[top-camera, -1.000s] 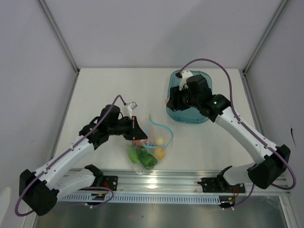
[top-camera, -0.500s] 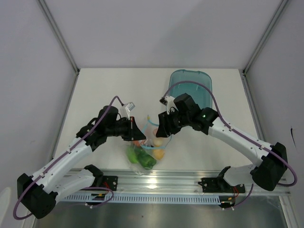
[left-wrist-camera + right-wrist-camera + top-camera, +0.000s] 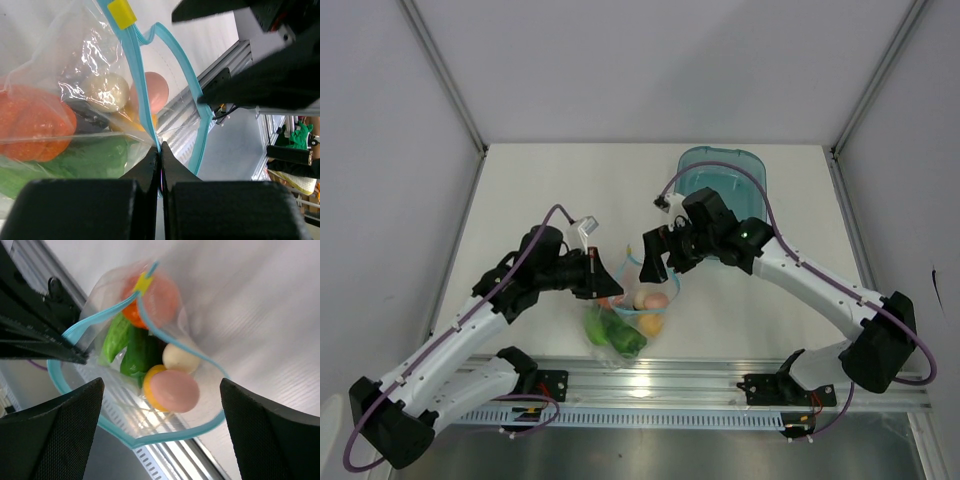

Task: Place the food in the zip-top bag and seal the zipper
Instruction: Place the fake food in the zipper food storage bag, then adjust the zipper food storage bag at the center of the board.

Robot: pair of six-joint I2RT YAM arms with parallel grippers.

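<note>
Our left end effector [image 3: 160, 155] pinches the zipper [image 3: 141, 107], holding the zip-top bag [image 3: 620, 330] open at the counter's [image 3: 540, 190] 6 o'clock edge. Our right end effector [image 3: 655, 262] gapes wide above it. We judge that the food [image 3: 175, 390] heaped near the mouth could block sealing.

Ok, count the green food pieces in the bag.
2, both inside the zip-top bag: a lighter green piece near the pinched edge, and a darker green piece right beside it, by the egg. More may be hidden underneath.

One bag [image 3: 55, 55] (one egg [image 3: 106, 91]), one tray [image 3: 745, 170]
</note>
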